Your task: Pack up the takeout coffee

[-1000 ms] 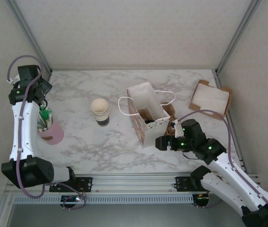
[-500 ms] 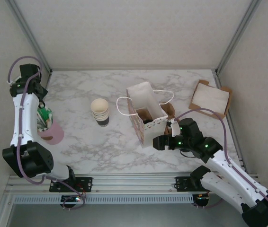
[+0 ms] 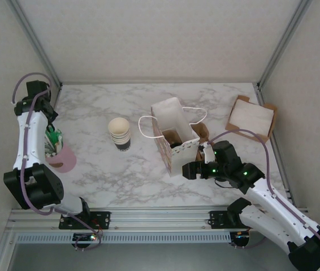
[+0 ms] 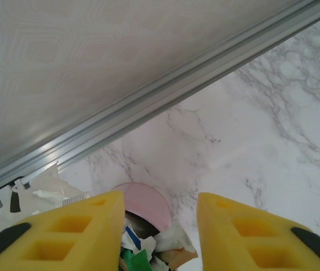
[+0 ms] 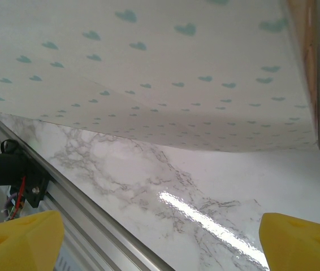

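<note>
Paper bag (image 3: 174,116), white, heart-printed, just ahead of right end effector (image 3: 189,169), spread wide; dark lidded paper cup (image 3: 174,139) seemingly inside bag.

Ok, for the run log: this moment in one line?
left gripper: open, facing pink cup | right gripper: open, beside bag | bag: upright

White arm links (image 3: 23,148), black joints (image 3: 228,153), lilac cables (image 3: 31,75) — yellow, hollow-celled gripper fingers (image 4: 64,237).

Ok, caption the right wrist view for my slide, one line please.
Right hand open, yellow fingers spread wide, facing the side of the heart-print paper bag over the marble table.
</note>
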Controlling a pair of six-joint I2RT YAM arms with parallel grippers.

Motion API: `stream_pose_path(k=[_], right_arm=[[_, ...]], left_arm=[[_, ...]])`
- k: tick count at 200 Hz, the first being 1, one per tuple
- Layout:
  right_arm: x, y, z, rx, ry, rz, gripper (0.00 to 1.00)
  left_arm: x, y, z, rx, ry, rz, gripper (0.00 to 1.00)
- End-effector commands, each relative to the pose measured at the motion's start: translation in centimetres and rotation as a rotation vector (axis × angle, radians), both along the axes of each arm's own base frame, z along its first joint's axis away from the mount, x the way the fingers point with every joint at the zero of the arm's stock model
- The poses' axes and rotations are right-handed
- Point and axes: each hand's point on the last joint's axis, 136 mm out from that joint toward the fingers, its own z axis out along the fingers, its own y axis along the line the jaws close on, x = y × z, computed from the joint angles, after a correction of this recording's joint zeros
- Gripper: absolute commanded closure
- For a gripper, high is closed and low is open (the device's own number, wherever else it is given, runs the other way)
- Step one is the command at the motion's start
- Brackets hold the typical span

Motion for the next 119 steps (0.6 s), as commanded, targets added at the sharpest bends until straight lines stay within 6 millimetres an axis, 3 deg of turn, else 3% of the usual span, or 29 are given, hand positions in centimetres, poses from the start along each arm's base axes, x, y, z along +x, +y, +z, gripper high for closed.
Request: stream_pose_path(k=[1, 48, 119], right_arm=[[0.0, 0.3, 0.1, 0.015, -0.016, 0.024, 0.10], [0.2, 0.2, 0.0, 0.018, -0.012, 0.018, 0.10], [0.3, 0.2, 0.1, 0.028, -0.010, 0.015, 0.11]], left_arm=[[-0.7, 0.4, -0.3, 0.013, 0.028, 0.017, 0.65], [-0.9, 0.4, 0.4, 0.019, 0.017, 0.015, 0.70], [-0.8, 0.3, 1.4, 0.020, 0.000, 0.006, 0.86]])
